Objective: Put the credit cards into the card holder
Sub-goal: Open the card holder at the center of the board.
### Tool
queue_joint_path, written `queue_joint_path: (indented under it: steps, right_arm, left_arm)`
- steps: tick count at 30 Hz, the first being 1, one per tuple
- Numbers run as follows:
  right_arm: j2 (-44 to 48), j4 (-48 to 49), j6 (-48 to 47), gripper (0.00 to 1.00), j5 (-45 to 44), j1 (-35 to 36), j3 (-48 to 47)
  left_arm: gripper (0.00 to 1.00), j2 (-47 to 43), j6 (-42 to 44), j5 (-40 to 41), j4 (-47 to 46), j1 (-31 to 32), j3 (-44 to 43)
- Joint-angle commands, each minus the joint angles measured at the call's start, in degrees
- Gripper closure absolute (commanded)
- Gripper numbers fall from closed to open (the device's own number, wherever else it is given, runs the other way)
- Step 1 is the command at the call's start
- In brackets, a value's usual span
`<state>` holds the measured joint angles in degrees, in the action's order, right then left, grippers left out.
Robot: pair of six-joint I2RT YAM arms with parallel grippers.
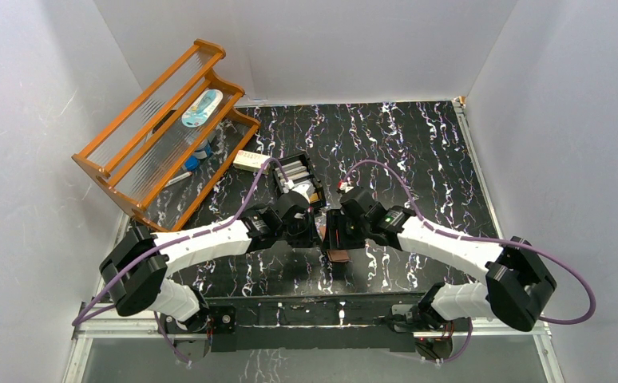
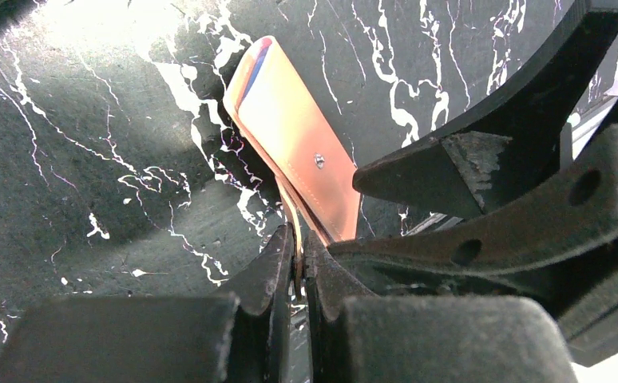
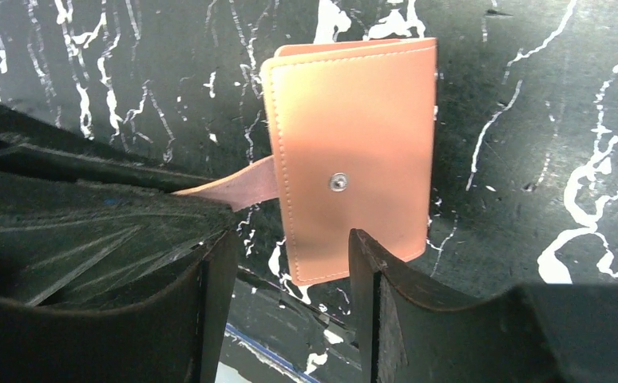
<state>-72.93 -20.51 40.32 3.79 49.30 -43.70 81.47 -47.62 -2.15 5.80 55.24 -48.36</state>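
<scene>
So the left gripper [image 2: 299, 243] is pinching the thin snap tab [image 3: 234, 185] of the card holder [image 3: 354, 120]. Its two fingers are pressing together on that strap with basically no gap showing. The holder itself is folded closed, with the salmon-brown leather face pointing at the right wrist camera and the little metal snap stud [image 3: 338, 182] sitting roughly mid-face. The tab is sticking out from its left edge and running straight into the left claw.

The right gripper [image 3: 291, 239] is hanging spread wide, with one finger out past the holder's bottom-left corner and the other overlapping its lower edge. The jaws aren't clamping anything, just framing the bottom of the holder.

From the overhead camera, both arms are meeting nose to nose around the middle of the black marbled table [image 1: 417, 144]. A sliver of the brown holder is peeking out just below where the two wrists are crowding together.

The credit cards [image 1: 294, 169] are sitting back in the black slotted tray [image 1: 306, 163], just behind the left wrist. It's pretty tiny from up there, so I can't count them or call colours beyond some pale edges.

A small white box [image 1: 250, 159] is lying just left of the tray, and an orange wooden rack [image 1: 154, 136] is leaning in the far-left corner with a few odds and ends around it.
</scene>
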Motion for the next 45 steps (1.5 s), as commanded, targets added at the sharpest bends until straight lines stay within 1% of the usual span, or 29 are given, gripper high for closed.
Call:
queue_joint_path:
  steps: [1, 8, 12, 14, 15, 18, 26, 30, 36, 42, 45]
  right_arm:
    - [-1.52, -3.43, 0.09, 0.40, -5.47, 0.39, -3.72]
    - [-2.71, -4.63, -0.57, 0.42, -7.80, 0.38, -4.60]
    - [-2.94, -7.28, -0.74, 0.48, -11.49, 0.41, -5.73]
    - [-2.70, -8.98, -0.89, 0.50, -13.88, 0.42, -6.19]
    - [-1.66, -11.31, -0.70, 0.52, -17.35, 0.38, -6.93]
    - [-0.38, -12.32, -0.61, 0.54, -19.46, 0.24, -6.72]
    - [-0.59, -14.18, 0.69, 0.55, -21.72, -0.44, -4.77]
    - [-0.55, -13.40, 1.06, 0.55, -21.37, -0.69, -3.54]
    - [-1.87, -8.81, 2.89, 0.53, -18.70, -0.74, 0.65]
    - [-3.33, -2.96, 4.45, 0.55, -13.52, -0.69, 4.61]
    - [-4.62, -2.68, 5.01, 0.56, -12.30, -0.69, 4.40]
  left_arm:
    - [1.00, -1.81, -0.41, -0.57, -1.11, 0.22, 0.32]
    - [1.00, -2.85, -0.64, -0.64, -0.97, 0.22, 1.02]
    - [1.00, -2.81, -0.63, -0.18, -0.36, 0.22, 1.40]
    - [1.00, -4.55, -0.48, 0.61, 0.26, 0.24, 1.94]
    - [1.00, -5.55, -0.46, 1.95, 1.61, 0.22, 2.57]
    - [1.00, -6.26, -0.40, 2.98, 3.38, 0.24, 2.98]
    - [1.00, -8.42, -0.45, 6.60, 7.34, 0.22, 5.55]
    - [1.00, -9.96, -0.63, 8.58, 9.11, 0.22, 7.59]
    - [1.00, -10.42, -0.05, 11.14, 11.63, 0.24, 8.58]
    - [0.99, -10.89, 0.46, 11.85, 12.04, 0.23, 9.67]
    - [0.99, -10.97, 0.43, 12.35, 12.47, 0.22, 9.86]
